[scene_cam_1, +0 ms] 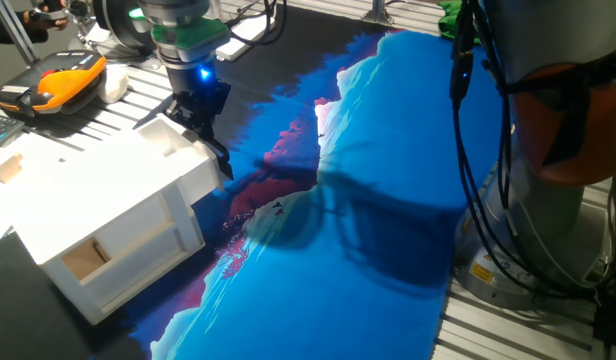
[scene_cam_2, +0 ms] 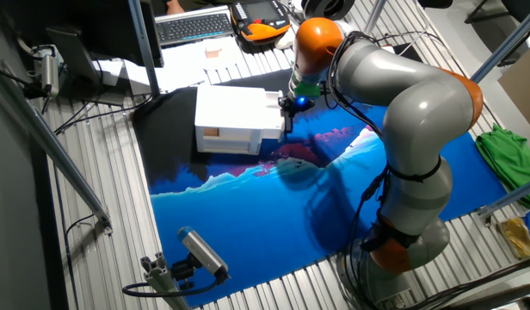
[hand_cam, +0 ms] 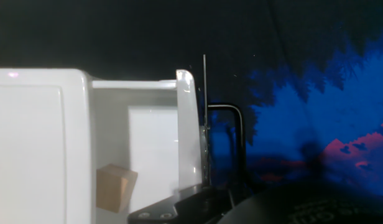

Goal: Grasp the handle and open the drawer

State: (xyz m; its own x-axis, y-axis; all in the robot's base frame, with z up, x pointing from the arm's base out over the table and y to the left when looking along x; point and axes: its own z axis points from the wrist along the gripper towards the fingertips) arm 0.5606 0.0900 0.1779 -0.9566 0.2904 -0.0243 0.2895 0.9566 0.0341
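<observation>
In one fixed view the arm comes down from the top edge, left of centre, its green-ringed wrist pointing nearly straight down with a blue light lit just above the claw (scene_cam_1: 210,135). The black claw hangs at the right-hand end of the white cabinet (scene_cam_1: 98,215), in the upper left of the frame, with its fingers reaching down past the cabinet's top edge at the drawer (scene_cam_1: 173,138) end. From this side I cannot tell whether the fingers are spread or closed, nor whether they touch anything.

The other fixed view shows the big grey arm arching over from the lower right, folded at the elbow, its orange joint at top centre and the claw (scene_cam_2: 287,114) at the cabinet's (scene_cam_2: 231,120) right end, above the blue and black cloth (scene_cam_2: 274,215) on the tabletop (scene_cam_2: 101,250).

In the hand view the drawer (hand_cam: 157,143) sits left of centre, pulled a little out of the cabinet, with a tan block (hand_cam: 115,186) inside. The thin black handle (hand_cam: 232,134) stands just right of the drawer's end face, centre frame. Part of the claw's black body shows at the bottom edge below it.
</observation>
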